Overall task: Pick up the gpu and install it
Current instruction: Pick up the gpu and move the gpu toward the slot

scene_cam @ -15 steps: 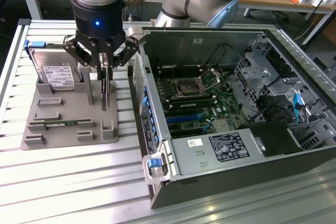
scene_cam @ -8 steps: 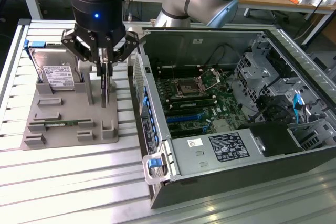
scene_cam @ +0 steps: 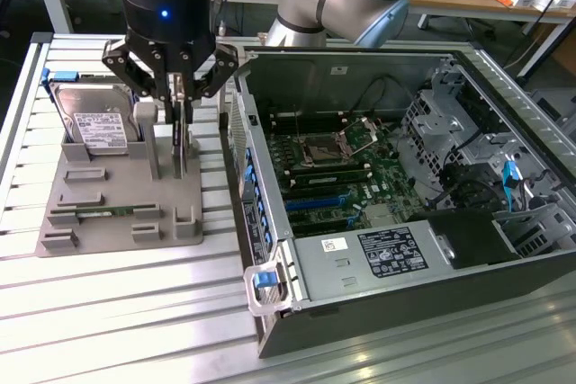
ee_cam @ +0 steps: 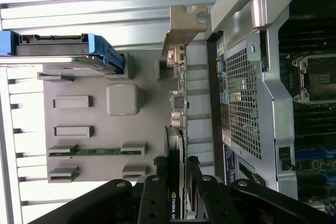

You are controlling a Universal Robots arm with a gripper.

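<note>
1. gpu point(scene_cam: 184, 146) point(ee_cam: 181, 108) stands on its thin edge in a grey holder point(scene_cam: 117, 195) point(ee_cam: 94, 119), on the side of the holder nearest the computer case point(scene_cam: 270, 177) point(ee_cam: 244, 93)
2. The claw point(scene_cam: 180, 114) point(ee_cam: 176, 161) is straight above the holder, with its fingers point(ee_cam: 159, 177) pressed in on the two flat faces of the gpu, pinching its upper edge
3. In the wrist view the card runs edge-on away from the claw, and its silver bracket point(ee_cam: 181, 27) is at the far end, reaching past the edge of the holder
4. Whether the bottom edge of the gpu is seated in its slot or just clear of it cannot be told
5. A hard drive point(scene_cam: 94, 123) point(ee_cam: 52, 43) in a blue frame leans upright at the back of the holder, on the exterior view's left of the claw
6. A narrow green memory stick point(scene_cam: 99, 213) point(ee_cam: 97, 152) stands on its long edge between small blocks at the front of the holder
7. The holder and the case both sit on a ribbed metal counter point(scene_cam: 117, 312) point(ee_cam: 105, 3), the case just beside the holder on the exterior view's right
8. The case lies open, with its green main board point(scene_cam: 342, 168) point(ee_cam: 315, 77) facing up
</note>
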